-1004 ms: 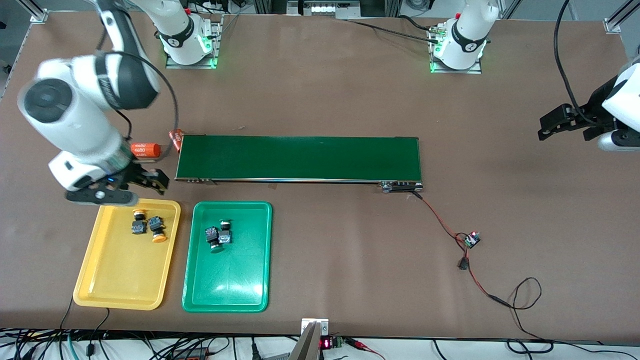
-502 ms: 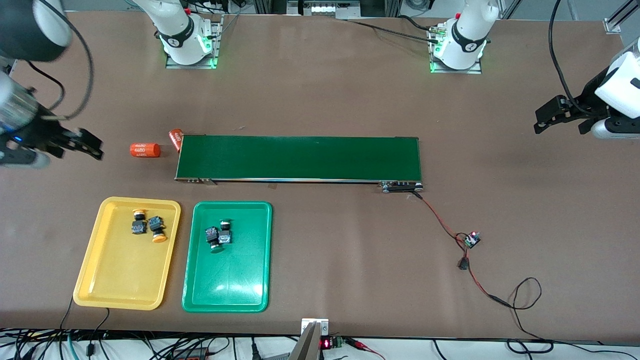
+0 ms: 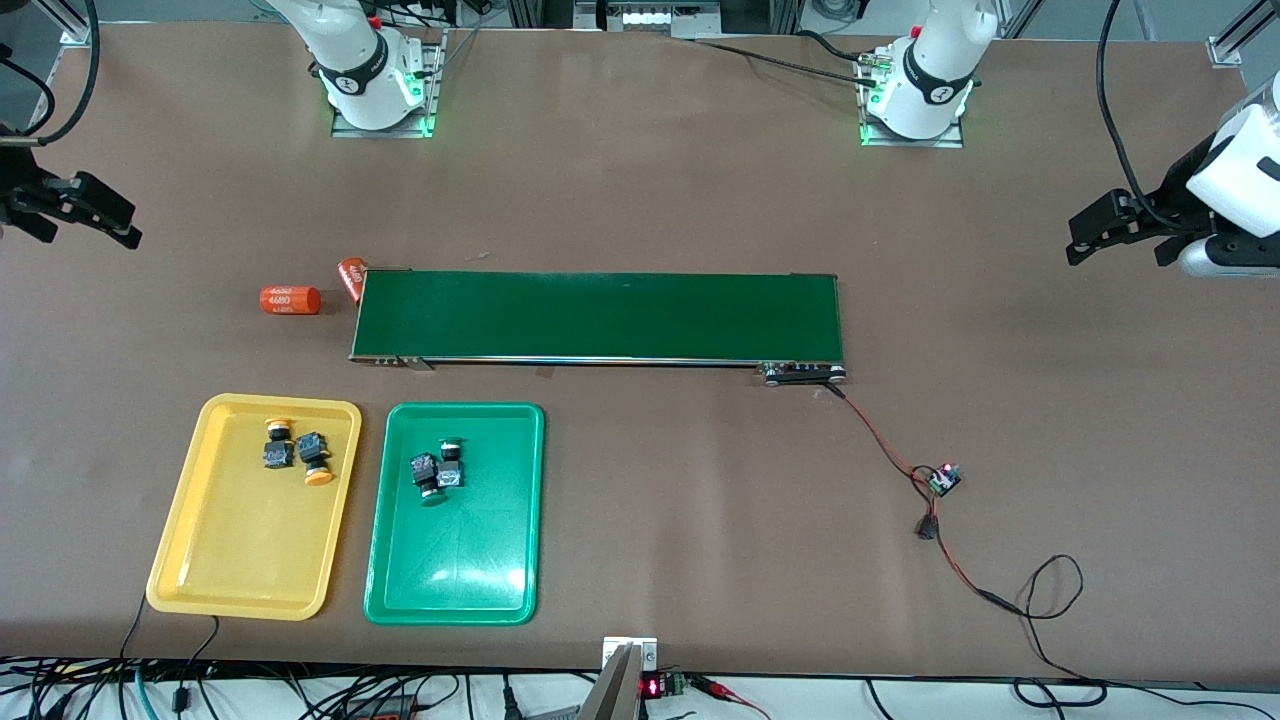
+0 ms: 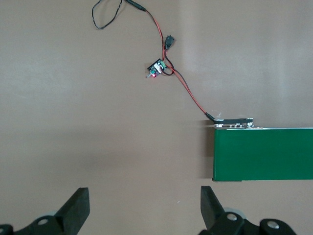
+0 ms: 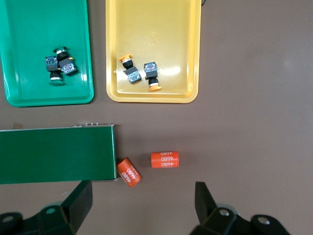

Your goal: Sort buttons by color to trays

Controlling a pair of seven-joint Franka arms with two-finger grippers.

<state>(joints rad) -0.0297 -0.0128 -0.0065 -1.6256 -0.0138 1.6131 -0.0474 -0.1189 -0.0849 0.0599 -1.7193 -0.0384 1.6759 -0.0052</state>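
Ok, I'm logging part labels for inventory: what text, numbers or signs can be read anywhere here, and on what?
"4680", white print, repeated in two rows, on the orange cylinder lying on the table.
"4680", white print, on the orange cylinder leaning at the dark-green belt's end.
Red digits on the small display at the table edge: too small to read.

Brown table (image 3: 650, 200); belt (image 3: 598, 316), yellow tray (image 3: 190, 540), green tray (image 3: 500, 560), two orange cylinders (image 3: 290, 300) (white print); wired board (image 3: 944, 479).
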